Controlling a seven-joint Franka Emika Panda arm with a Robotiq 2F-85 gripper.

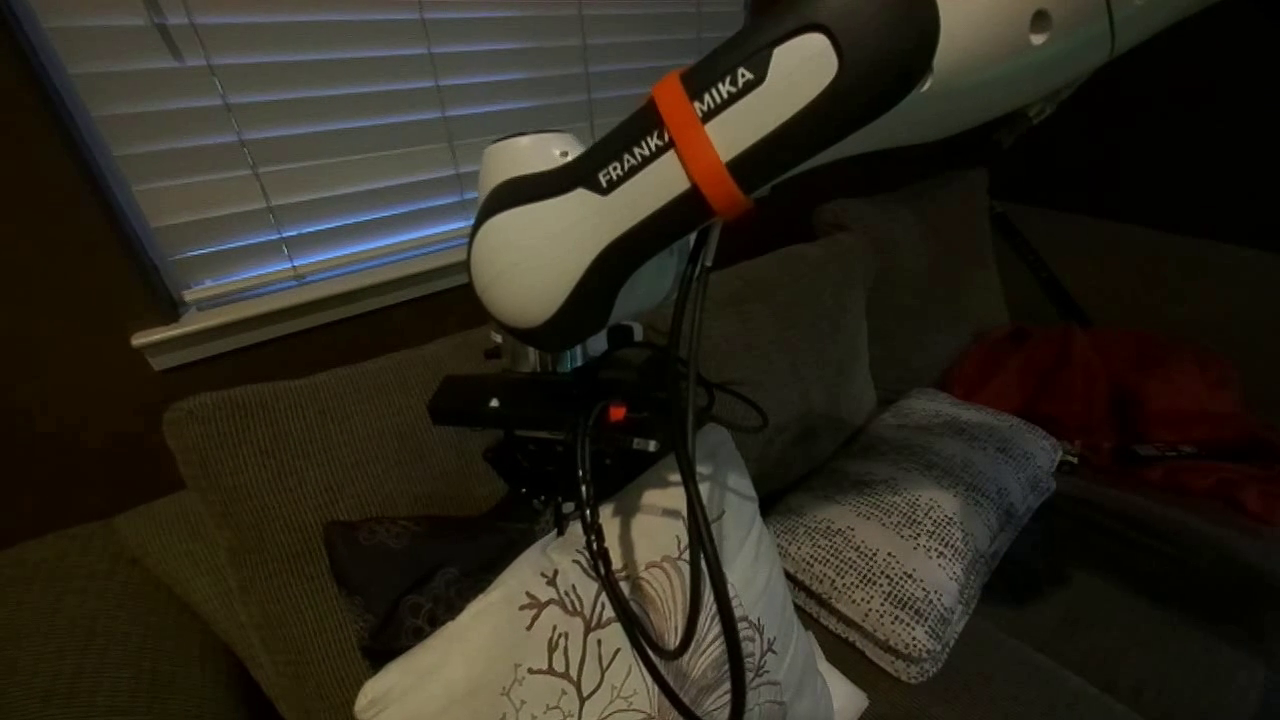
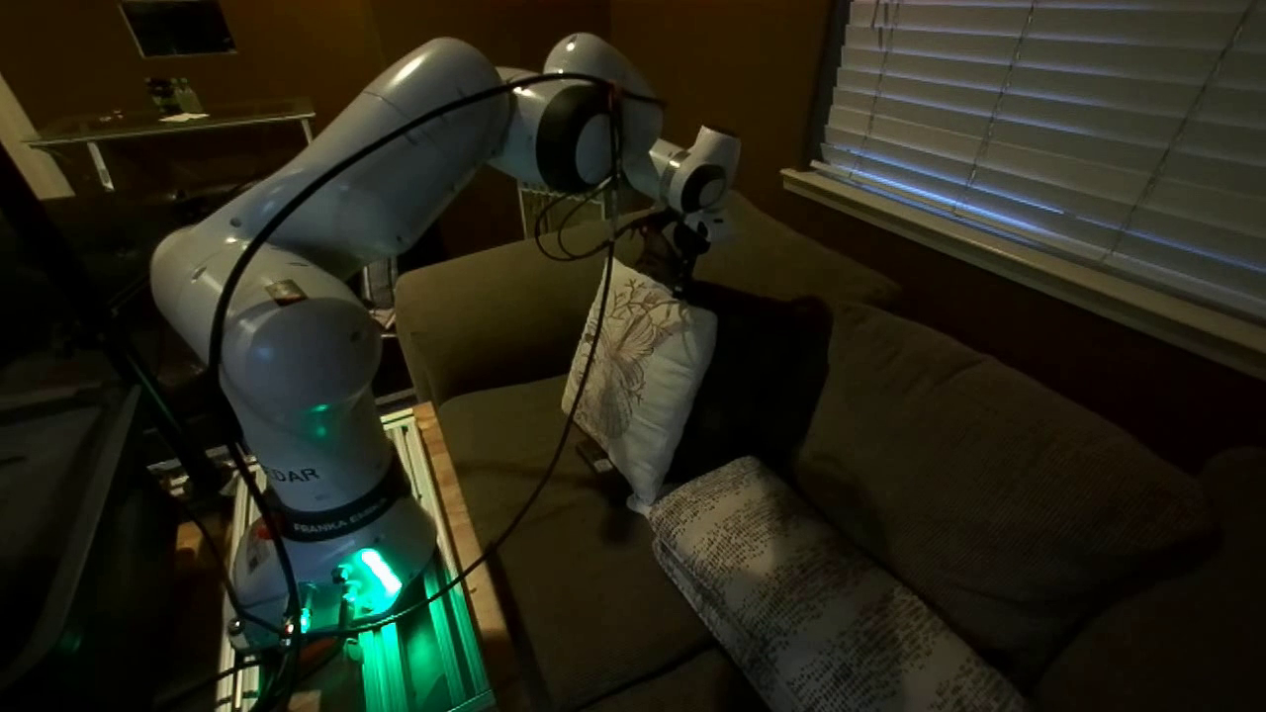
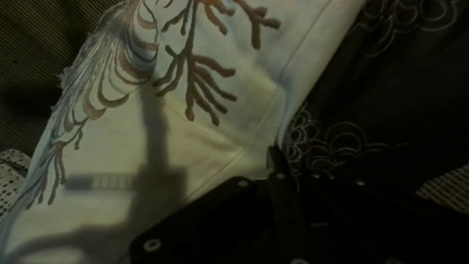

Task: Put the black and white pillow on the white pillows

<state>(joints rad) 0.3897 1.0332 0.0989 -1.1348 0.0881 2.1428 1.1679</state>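
The black and white pillow (image 1: 560, 650), cream-white with dark branches, stands tilted on the sofa; it also shows in an exterior view (image 2: 648, 381) and in the wrist view (image 3: 220, 154). The white pillows show as a grey-speckled pale cushion (image 1: 920, 530) lying flat beside it; it also shows in an exterior view (image 2: 811, 593) and at the wrist view's left edge (image 3: 11, 179). My gripper (image 3: 289, 161) points down at the branch pillow's upper edge, also seen in both exterior views (image 1: 560, 510) (image 2: 682, 282). Its fingers are close together on that creased edge; the far finger is lost in darkness.
A dark pillow with pale ring embroidery (image 3: 384, 91) lies right behind the branch pillow, also seen in an exterior view (image 1: 420, 570). Sofa back cushions (image 2: 989, 425) rise behind. A red cloth (image 1: 1100, 400) lies farther along. Cables (image 1: 690, 480) hang from the arm before the pillow.
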